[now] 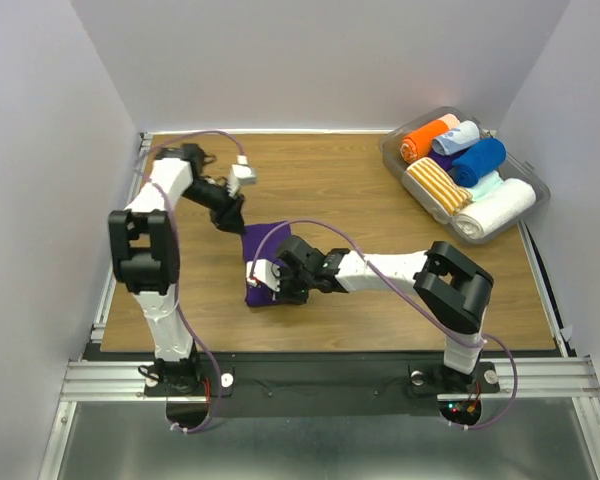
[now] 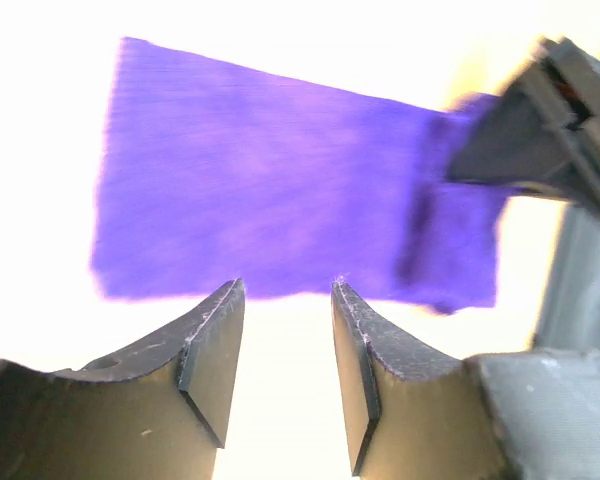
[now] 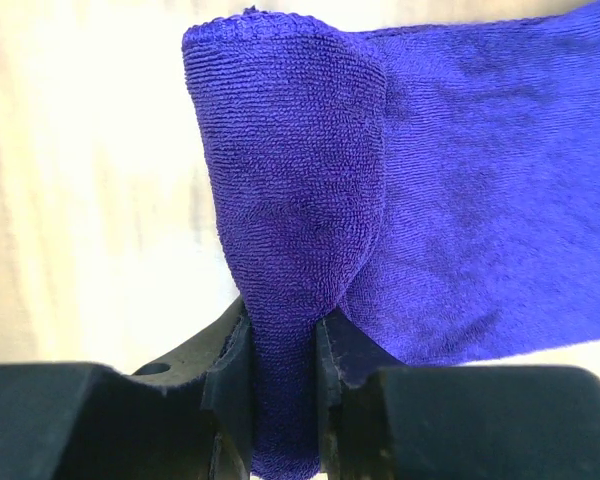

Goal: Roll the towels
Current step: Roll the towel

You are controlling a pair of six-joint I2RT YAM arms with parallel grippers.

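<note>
A dark purple towel lies flat in the middle of the table, its near end folded up. My right gripper is shut on that fold; in the right wrist view the cloth bulges up from between the pads of the gripper. My left gripper hovers just off the towel's far edge. In the left wrist view the left gripper is open with nothing between its fingers, and the towel lies beyond the tips. A royal blue towel lies rolled in the bin.
A clear plastic bin at the back right holds an orange roll, a pale blue roll, a striped roll and a white roll. White walls close in the table on three sides.
</note>
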